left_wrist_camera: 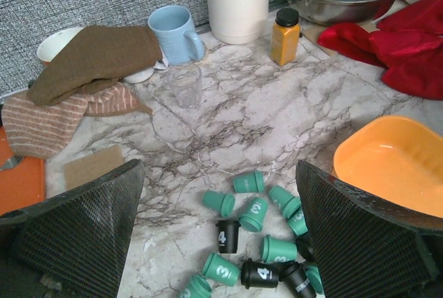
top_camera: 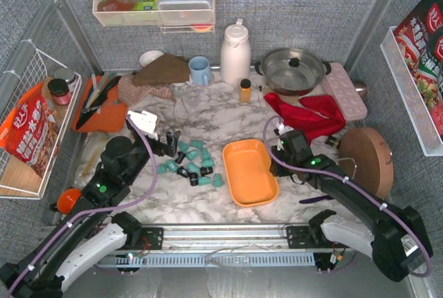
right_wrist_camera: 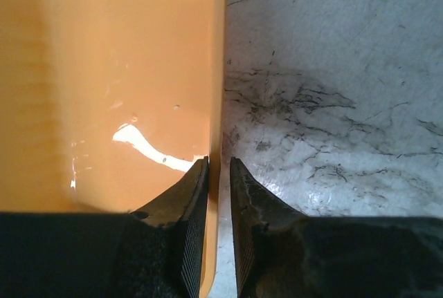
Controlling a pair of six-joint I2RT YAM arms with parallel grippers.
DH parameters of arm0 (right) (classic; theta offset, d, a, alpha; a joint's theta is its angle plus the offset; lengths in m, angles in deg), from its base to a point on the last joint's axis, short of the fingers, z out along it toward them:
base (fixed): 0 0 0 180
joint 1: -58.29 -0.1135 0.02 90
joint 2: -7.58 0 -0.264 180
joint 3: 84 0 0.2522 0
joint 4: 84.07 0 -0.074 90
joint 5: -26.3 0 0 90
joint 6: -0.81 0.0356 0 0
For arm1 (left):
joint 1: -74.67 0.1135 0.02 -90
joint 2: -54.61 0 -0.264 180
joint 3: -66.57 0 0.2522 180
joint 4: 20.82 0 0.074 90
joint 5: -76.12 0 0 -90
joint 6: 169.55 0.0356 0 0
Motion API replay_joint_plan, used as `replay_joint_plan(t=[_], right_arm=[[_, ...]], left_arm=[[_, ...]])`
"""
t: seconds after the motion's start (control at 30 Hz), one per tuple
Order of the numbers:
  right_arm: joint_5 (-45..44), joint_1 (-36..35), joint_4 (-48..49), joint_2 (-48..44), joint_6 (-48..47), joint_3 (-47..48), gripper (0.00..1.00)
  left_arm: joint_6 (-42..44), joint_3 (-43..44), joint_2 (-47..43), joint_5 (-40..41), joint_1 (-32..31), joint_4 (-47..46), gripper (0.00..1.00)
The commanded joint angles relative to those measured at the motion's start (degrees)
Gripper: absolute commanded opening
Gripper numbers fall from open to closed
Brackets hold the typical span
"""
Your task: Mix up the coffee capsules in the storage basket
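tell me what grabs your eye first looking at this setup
The bright orange storage basket sits empty in the middle of the marble table, with the right hand pinching its right rim. Just left of it, the teal and black coffee capsules lie scattered on the marble, none in the basket. The left hand hangs wide open over them.
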Motion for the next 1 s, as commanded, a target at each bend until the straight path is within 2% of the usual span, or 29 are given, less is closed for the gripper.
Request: replay_joint_plan(t=[0.0, 0.17, 0.3, 0.77, 0.97], right_arm=[[-3.13, -0.3, 2.92, 0.98, 0.61, 0.7, 0.23], [-3.02, -0.59, 4.62, 3.71, 1.12, 1.26, 0.15], [-3.49, -0.57, 6.09, 5.97, 2.04, 2.44, 0.0], [-8.58, 1.1, 7.3, 20.64, 2.07, 18.16, 0.0], [-3.68, 4.46, 10.52, 27.16, 5.2, 22.44, 0.0]], left_arm=[[-0.25, 0.36, -0.35, 0.06, 0.01, -1.54, 0.99], [-0.34, 0.37, -0.81, 0.07, 0.01, -1.51, 0.99], [-0.34, 0.39, -1.17, 0.03, 0.02, -1.59, 0.99], [-0.34, 0.38, -1.17, -0.33, 0.01, -1.46, 0.99], [-0.34, 0.42, -1.07, -0.47, 0.01, -1.42, 0.99]])
